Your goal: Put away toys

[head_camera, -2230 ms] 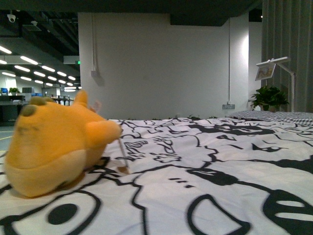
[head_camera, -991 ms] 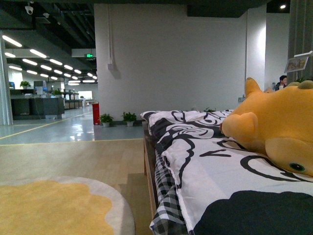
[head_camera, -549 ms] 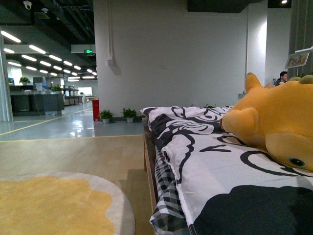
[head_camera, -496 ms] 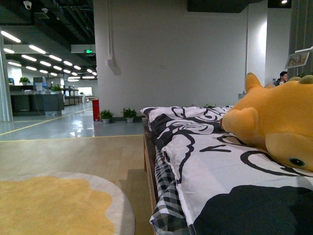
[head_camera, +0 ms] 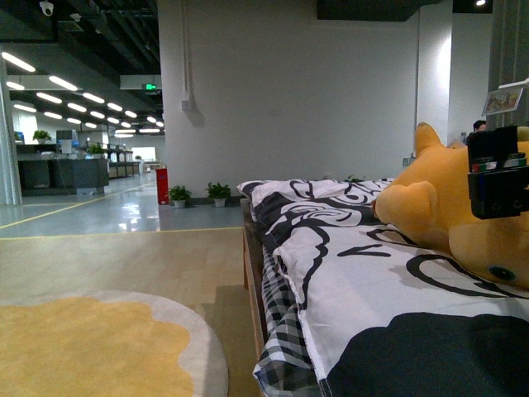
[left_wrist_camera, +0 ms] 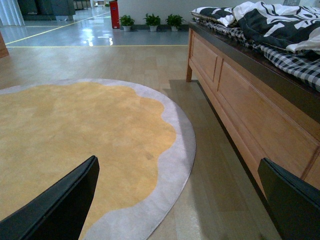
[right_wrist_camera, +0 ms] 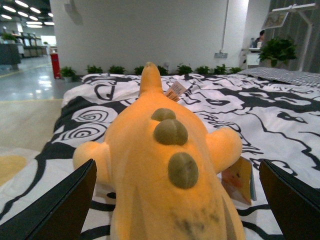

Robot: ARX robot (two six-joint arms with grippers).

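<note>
The right gripper (right_wrist_camera: 177, 162) is hanging wide open and empty, jaws spread to either side of the plush animal (right_wrist_camera: 170, 150), which is lying just ahead of it on the black-and-white duvet (right_wrist_camera: 280, 115). Its wrist view is showing dark spots along the toy's back and a paper tag (right_wrist_camera: 175, 91). The front view is showing the toy's eye instead, below the gripper. Only the left wrist view is catching the left gripper (left_wrist_camera: 177, 165), gaping empty, with the round yellow rug (left_wrist_camera: 75, 135) beneath it and the wooden bed frame (left_wrist_camera: 250, 110) alongside.
</note>
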